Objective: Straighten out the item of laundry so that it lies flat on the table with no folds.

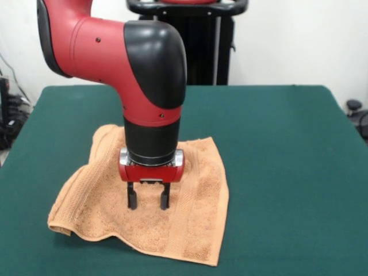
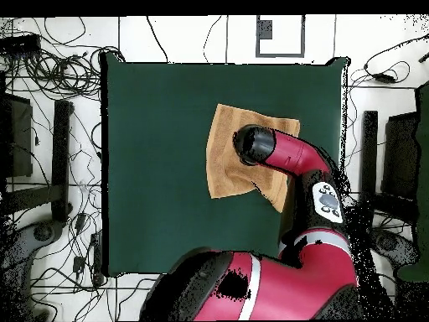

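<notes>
Towel mostly spread on green tabletop, front view's left half, but job looks unfinished: corner at lower left curled under, edges wavy, outline skewed. Tool hangs straight down over towel middle, fingers parted, gripping nothing, tips at or just above cloth. Fabric: orange-tan terry, soft nap, ribbed bands near opposite edges. Tabletop felt-like, flat. Left: uncurl corner, smooth ripples.
</notes>
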